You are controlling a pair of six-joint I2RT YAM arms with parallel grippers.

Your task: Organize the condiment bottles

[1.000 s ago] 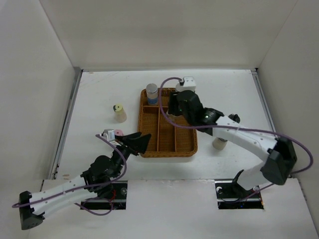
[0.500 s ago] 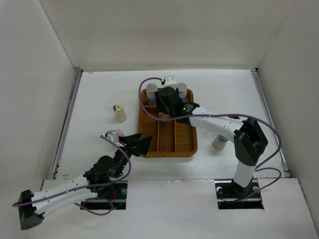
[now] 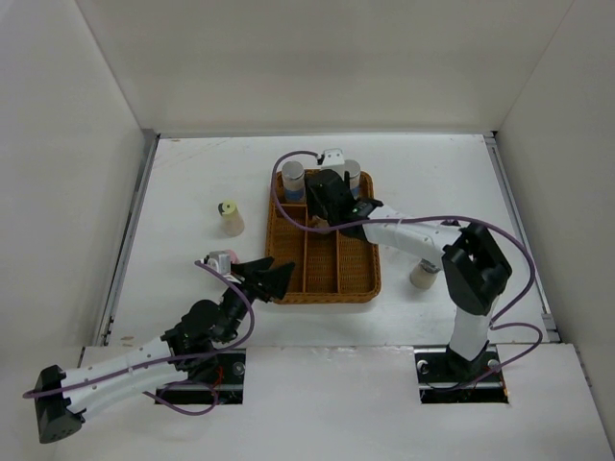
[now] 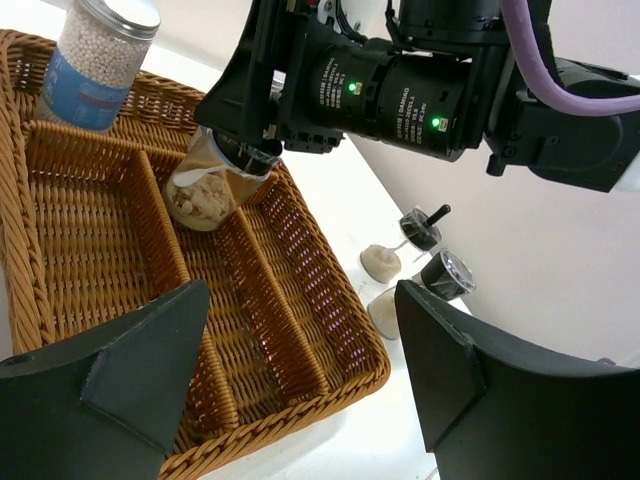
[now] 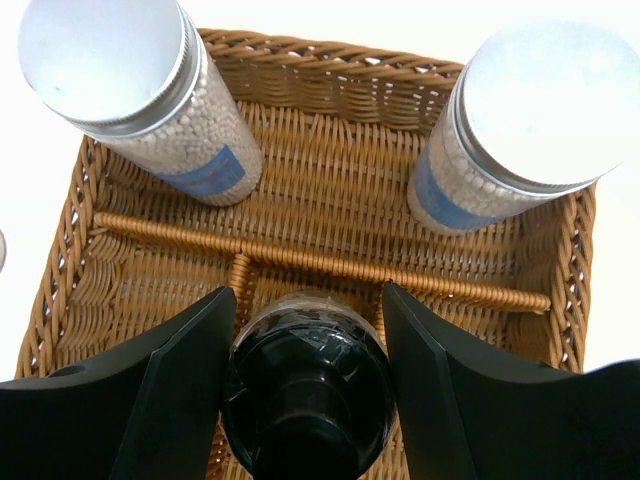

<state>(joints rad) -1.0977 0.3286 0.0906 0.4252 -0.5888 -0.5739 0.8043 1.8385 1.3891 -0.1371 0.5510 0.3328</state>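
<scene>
Black-capped shaker [image 5: 305,390] — roughly upright, cap uppermost.

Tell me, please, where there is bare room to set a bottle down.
Bare: the long front slots of the wicker tray, and the far strip of table behind it. Crowded: the tray's back slot, with two silver-lidded jars, and just before it, where the right tool holds a black-topped jar. Some shakers stand right of the tray, a cream shaker left.
</scene>
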